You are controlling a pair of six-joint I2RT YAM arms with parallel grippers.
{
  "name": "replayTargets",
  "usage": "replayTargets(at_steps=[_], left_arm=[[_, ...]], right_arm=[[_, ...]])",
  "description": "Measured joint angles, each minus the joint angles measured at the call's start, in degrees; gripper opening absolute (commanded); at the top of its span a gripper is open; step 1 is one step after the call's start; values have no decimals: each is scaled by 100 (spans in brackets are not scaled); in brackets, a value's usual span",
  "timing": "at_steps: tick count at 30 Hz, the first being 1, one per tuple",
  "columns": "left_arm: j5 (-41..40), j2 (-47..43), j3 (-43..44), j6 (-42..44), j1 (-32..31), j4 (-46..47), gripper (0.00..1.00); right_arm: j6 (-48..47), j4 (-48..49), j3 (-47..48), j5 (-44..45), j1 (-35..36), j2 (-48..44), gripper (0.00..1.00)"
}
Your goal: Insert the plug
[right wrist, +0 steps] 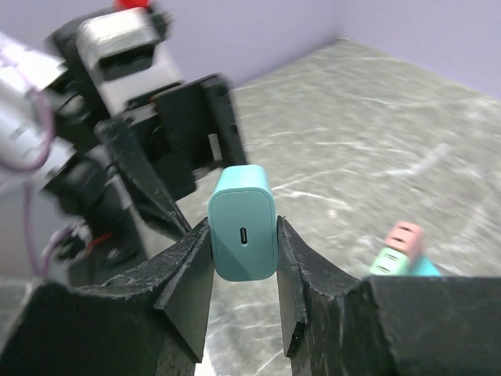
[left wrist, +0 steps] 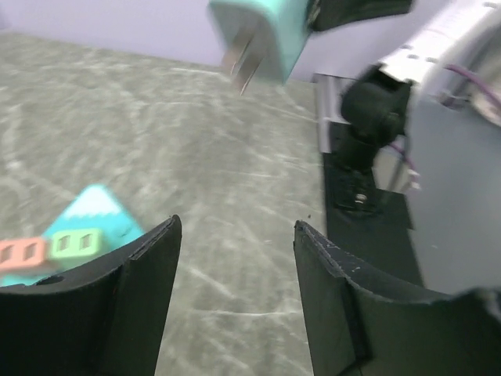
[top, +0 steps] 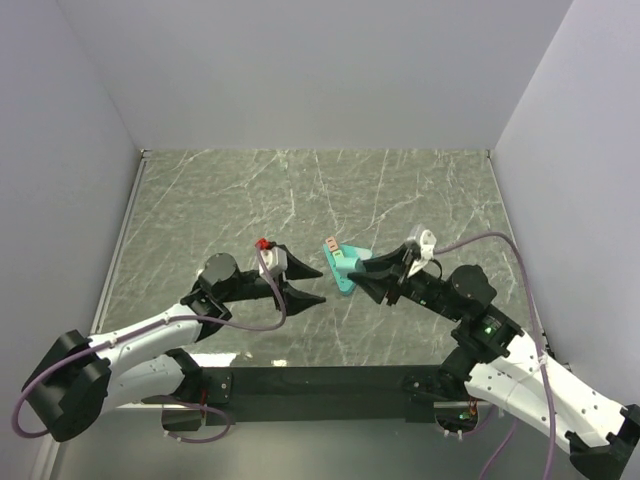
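My right gripper [right wrist: 243, 225] is shut on a teal plug [right wrist: 243, 235], its USB port facing the wrist camera, held above the table. In the left wrist view the plug [left wrist: 262, 31] hangs at the top with its metal prongs [left wrist: 241, 66] pointing down-left. A teal socket block [left wrist: 90, 223] with pink and green sockets lies on the table; it also shows in the right wrist view [right wrist: 401, 249] and the top view [top: 334, 250]. My left gripper [left wrist: 235, 235] is open and empty, just left of the plug [top: 346, 280] in the top view.
The marble tabletop [top: 300, 190] is walled by pale panels at the left, back and right. A black base bar [top: 320, 380] runs along the near edge. Both grippers [top: 308, 285] [top: 356, 274] face each other closely at mid-table.
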Motion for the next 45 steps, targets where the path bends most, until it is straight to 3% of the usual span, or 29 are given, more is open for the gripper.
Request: replayTargets(at_steps=[4, 7, 10, 16, 28, 45], left_arm=[[-520, 13, -83, -70, 417, 74, 68], [-1451, 282, -66, -225, 627, 142, 68], [-2194, 883, 87, -505, 745, 203, 69], [-2874, 1875, 435, -1016, 828, 490, 69], [-2964, 3309, 1246, -1567, 828, 1104, 70], [-2868, 4308, 1604, -1801, 828, 1386, 70]], right_arm=[[210, -494, 479, 949, 0, 260, 0], [378, -870, 844, 1554, 0, 688, 0], [551, -1296, 1202, 2138, 2, 1340, 0], [787, -2094, 1405, 2892, 46, 2461, 0], [966, -2883, 2079, 3670, 595, 3661, 0], [977, -3132, 2334, 3834, 706, 4894, 0]])
